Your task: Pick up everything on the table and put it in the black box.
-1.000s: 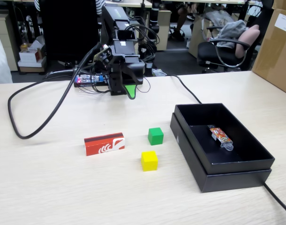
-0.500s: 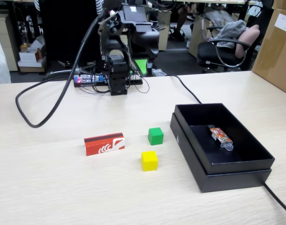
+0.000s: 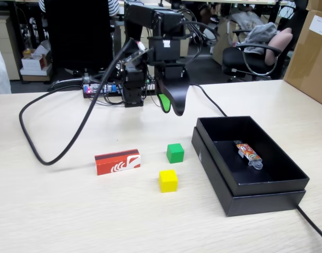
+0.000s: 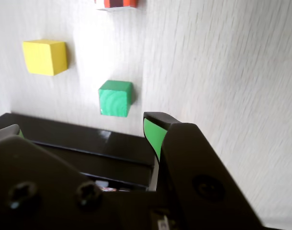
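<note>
Red block (image 3: 117, 162) — white swirl logo, no legible text; end effector (image 3: 171, 108) aloft, seemingly slightly parted, empty.

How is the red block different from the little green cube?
The red block is long and flat-sided, while the green cube is short and equal on all sides. The red block carries a white swirl logo and a dark stripe; the green cube is plain. In the fixed view the red block lies farther left, the green cube nearer the black box. Both rest on the table, outside the box, untouched.
</note>
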Tool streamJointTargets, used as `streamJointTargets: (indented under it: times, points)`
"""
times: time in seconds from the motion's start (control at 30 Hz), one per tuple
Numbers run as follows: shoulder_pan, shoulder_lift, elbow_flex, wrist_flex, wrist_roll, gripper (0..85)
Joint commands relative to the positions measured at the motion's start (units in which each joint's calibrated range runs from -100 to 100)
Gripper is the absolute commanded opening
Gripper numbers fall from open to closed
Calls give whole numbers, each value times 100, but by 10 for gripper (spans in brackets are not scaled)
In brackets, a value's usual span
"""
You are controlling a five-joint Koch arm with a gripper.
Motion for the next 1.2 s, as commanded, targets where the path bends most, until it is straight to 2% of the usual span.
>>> streamJointTargets:
  times: [0.0,0.27,0.8,0.9,1.03,1.1,1.17]
  points:
    - [10,346,532,-25,15,485]
    - [-15,1597,559,165,-10,481]
    - [181,2779,759,467,34,445]
    - [171,2871,759,545,34,407]
    - [137,2905,786,666,34,309]
    - [122,2940,849,683,39,305]
    - [112,2951,886,683,49,261]
